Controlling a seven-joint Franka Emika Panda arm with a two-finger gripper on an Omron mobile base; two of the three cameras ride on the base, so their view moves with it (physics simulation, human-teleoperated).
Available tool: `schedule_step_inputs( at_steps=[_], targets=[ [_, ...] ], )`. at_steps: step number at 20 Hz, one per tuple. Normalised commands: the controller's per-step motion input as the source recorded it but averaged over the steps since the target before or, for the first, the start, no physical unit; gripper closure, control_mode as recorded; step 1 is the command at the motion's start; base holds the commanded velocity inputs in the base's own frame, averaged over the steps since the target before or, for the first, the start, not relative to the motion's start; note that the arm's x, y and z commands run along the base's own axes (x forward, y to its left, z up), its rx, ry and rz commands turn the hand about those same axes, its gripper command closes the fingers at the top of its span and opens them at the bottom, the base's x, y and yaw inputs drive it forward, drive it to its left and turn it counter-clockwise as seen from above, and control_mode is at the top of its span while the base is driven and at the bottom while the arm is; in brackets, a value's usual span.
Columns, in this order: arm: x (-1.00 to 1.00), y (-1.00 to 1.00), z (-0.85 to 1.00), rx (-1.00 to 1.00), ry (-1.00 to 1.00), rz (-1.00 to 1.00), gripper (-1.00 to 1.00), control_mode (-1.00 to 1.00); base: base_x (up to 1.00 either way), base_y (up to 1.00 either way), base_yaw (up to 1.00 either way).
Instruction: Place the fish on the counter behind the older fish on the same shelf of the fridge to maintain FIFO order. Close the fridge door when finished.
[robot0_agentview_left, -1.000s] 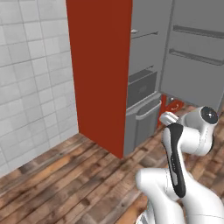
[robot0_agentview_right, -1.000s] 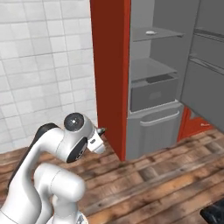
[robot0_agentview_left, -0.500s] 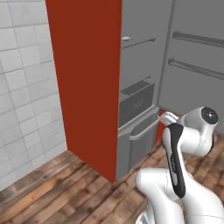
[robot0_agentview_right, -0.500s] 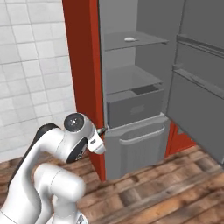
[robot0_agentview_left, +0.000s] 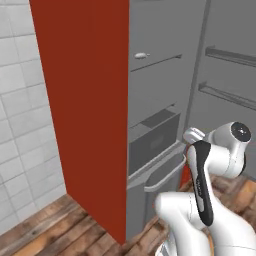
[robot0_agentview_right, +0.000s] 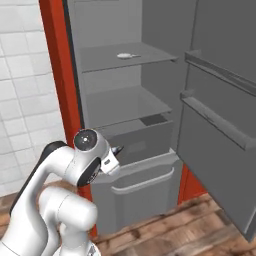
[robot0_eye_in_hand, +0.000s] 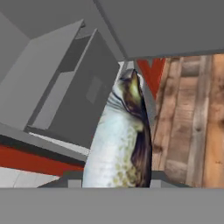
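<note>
In the hand view the fish (robot0_eye_in_hand: 120, 144), dark along its back and pale on its belly, rises from between my fingers, head pointing away. My gripper (robot0_agentview_right: 115, 151) is shut on the fish, held low in front of the open fridge (robot0_agentview_right: 125, 100), level with its box drawer. In the left base view my gripper (robot0_agentview_left: 192, 135) sits beside the drawer fronts. The older fish (robot0_agentview_right: 127, 56), small and pale, lies on the upper shelf (robot0_agentview_right: 150, 57); it also shows as the older fish (robot0_agentview_left: 141, 55). The fridge door (robot0_agentview_right: 220, 115) stands open at the right.
A grey box drawer (robot0_agentview_right: 137, 140) sits under the lower shelf, with a wide handled drawer (robot0_agentview_right: 142, 185) below it. The red side panel (robot0_agentview_left: 85, 110) stands left of the fridge, beside the white tiled wall (robot0_agentview_left: 22, 125). Wooden floor (robot0_agentview_right: 200, 230) lies below.
Both base views have shifted: the base has driven closer, so the fridge now looms larger and more central. The arm keeps its pose with the fish in its grip.
</note>
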Motion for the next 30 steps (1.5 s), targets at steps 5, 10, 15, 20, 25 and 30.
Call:
schedule_step_inputs(
  at_steps=[5, 10, 15, 20, 25, 30],
  targets=[
    [0.00, 0.00, 0.00, 0.00, 0.00, 0.00, 1.00, 1.00, 1.00, -0.40, 0.32],
    [0.00, 0.00, 0.00, 0.00, 0.00, 0.00, 1.00, 1.00, 0.96, -0.55, 0.39],
    [0.00, 0.00, 0.00, 0.00, 0.00, 0.00, 1.00, 1.00, 0.85, -0.43, 0.37],
    [0.00, 0.00, 0.00, 0.00, 0.00, 0.00, 1.00, 1.00, 0.09, -0.44, 0.39],
    [0.00, 0.00, 0.00, 0.00, 0.00, 0.00, 1.00, 1.00, 0.24, -0.53, 0.36],
    [0.00, 0.00, 0.00, 0.00, 0.00, 0.00, 1.00, 1.00, 0.01, -0.18, 0.29]
  ],
)
